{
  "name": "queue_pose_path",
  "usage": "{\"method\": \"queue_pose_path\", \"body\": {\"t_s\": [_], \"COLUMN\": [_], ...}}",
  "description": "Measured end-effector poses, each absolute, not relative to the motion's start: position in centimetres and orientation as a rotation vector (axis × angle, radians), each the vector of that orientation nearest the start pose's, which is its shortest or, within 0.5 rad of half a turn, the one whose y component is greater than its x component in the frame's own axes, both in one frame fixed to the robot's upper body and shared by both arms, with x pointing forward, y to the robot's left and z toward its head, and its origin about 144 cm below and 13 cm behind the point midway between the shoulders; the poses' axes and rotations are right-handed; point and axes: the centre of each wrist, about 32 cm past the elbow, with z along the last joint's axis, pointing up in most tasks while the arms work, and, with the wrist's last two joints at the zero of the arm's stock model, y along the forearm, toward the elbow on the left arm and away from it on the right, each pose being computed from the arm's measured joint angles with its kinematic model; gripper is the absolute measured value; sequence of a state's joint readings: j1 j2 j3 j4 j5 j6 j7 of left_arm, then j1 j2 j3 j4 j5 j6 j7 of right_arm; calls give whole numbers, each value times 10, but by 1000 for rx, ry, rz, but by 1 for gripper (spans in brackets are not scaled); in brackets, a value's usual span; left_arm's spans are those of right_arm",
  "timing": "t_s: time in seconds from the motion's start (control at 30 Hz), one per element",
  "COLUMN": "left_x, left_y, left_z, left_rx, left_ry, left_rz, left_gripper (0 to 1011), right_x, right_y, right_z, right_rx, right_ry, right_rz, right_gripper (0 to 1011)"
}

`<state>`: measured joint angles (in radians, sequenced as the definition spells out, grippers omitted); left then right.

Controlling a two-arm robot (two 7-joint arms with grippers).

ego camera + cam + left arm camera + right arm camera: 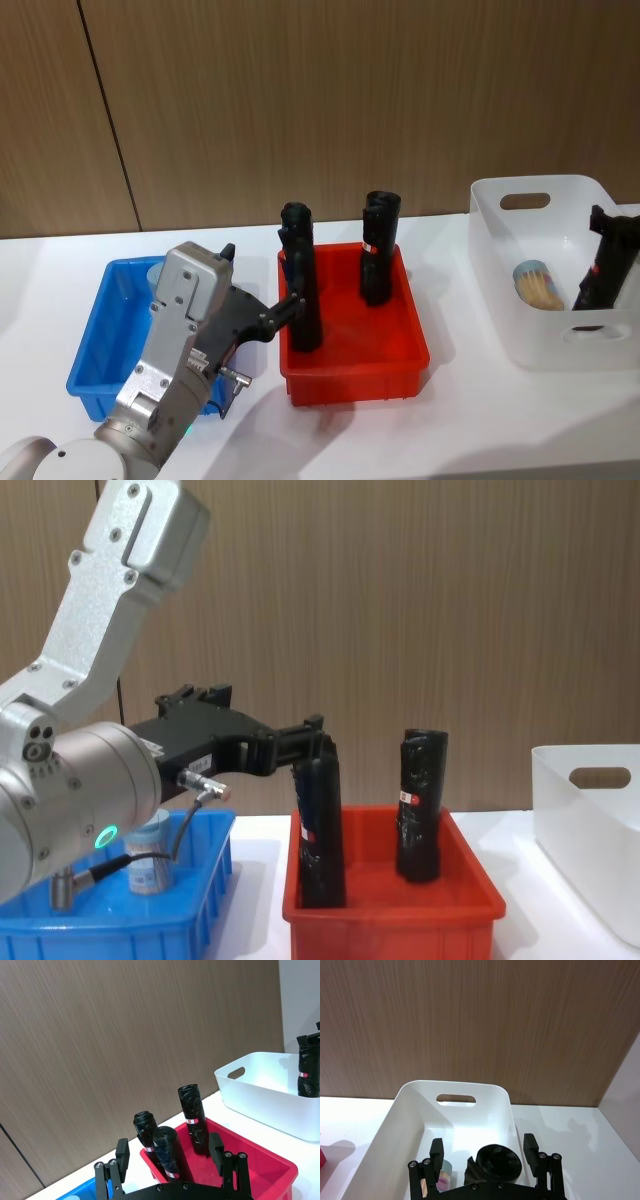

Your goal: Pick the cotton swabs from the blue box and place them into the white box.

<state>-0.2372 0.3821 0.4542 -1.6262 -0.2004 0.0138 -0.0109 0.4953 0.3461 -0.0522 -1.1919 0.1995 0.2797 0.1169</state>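
The blue box (95, 375) sits at the left of the white table. One jar of cotton swabs (150, 865) stands in it, its pale lid (155, 270) showing behind my left arm. My left gripper (262, 275) is open, raised over the right side of the blue box. One of its fingertips (316, 728) is close to a black roll in the red bin. The white box (500, 300) stands at the right and holds a lying jar of cotton swabs (538, 285) and a black roll (595, 275). My right gripper (484, 1150) hangs open above that roll (495, 1160).
A red bin (355, 365) lies between the two boxes, with black rolls (378, 250) standing upright in it. A wood-panelled wall closes off the back of the table. Bare white table lies in front of the bins.
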Motion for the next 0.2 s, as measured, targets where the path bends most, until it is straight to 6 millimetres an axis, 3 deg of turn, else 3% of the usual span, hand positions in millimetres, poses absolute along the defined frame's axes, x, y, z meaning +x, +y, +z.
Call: {"method": "queue_pose_path", "body": {"t_s": [0.2], "left_x": [492], "left_y": [198], "left_z": [1204], "left_rx": [61], "left_ry": [-268], "left_rz": [1124], "left_gripper": [1004], "right_x": [585], "right_y": [-354], "right_z": [1233], "right_rx": [-222], "right_ry": [43], "right_rz": [-1555], "right_gripper": [1002]}}
